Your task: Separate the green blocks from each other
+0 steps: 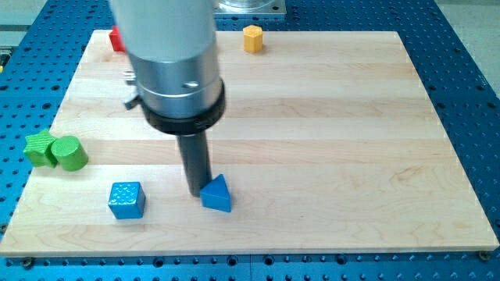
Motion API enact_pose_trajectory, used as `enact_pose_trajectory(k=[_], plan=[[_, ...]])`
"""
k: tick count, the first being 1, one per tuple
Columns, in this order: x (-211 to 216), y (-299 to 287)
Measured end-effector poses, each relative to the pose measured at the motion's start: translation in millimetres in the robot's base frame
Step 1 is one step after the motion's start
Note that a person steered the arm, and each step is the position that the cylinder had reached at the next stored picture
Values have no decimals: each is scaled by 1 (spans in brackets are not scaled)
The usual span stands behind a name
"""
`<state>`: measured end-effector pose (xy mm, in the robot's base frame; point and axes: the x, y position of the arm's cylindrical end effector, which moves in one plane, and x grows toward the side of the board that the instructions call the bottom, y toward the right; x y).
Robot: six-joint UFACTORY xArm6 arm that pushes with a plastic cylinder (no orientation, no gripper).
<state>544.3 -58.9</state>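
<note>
Two green blocks touch each other at the view's left edge of the board: a green star block (37, 147) and a green cylinder (69, 153) just to its right. My tip (197, 192) rests on the board right beside the left side of a blue triangular block (218, 193). The tip is well to the right of the green pair, with a blue cube (126, 200) lying between them, lower on the board.
A red block (116, 39) sits at the top left, partly hidden behind the arm. A yellow-orange block (252, 37) stands at the top centre edge. The wooden board (351, 156) lies on a blue perforated table.
</note>
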Motion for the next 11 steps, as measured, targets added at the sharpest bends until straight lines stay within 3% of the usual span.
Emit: enact_pose_trajectory(k=[4, 5, 7, 8, 9, 10, 11], plan=[[1, -227], [5, -245], [-102, -230], [-125, -174], [-131, -169], [-116, -207], [-72, -211]])
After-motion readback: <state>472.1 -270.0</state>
